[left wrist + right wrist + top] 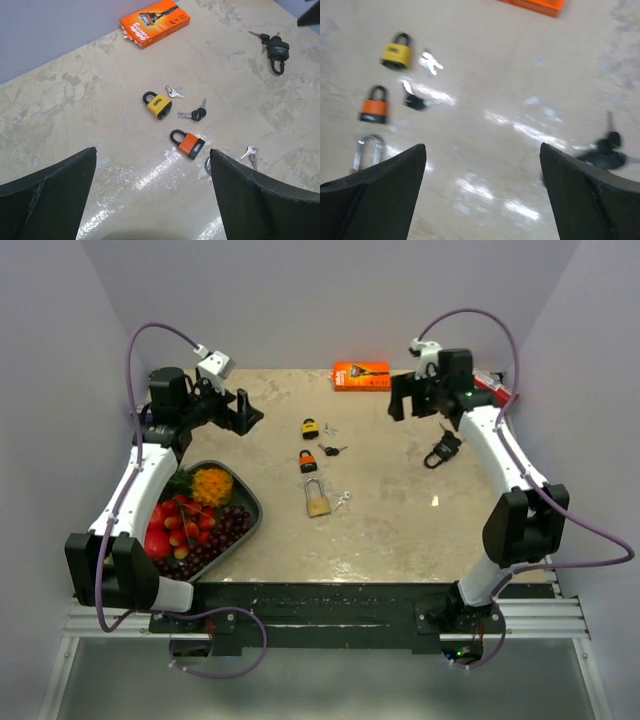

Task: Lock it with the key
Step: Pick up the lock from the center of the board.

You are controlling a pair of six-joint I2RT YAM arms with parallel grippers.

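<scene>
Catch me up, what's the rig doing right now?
Nothing is in hand yet. The left gripper and right gripper both hang open above the table, empty. On it lie a yellow padlock, an orange padlock, a brass padlock and, nearer the right arm, a black padlock, with keys loose beside them. No key has been picked up.

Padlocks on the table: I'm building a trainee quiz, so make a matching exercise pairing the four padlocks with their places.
1 yellow padlock
2 orange padlock
3 brass padlock
4 black padlock

a lowest in the top view
b beside the right arm
c nearest the orange box
d between two other padlocks

Pairs: 1-c, 2-d, 3-a, 4-b
</scene>
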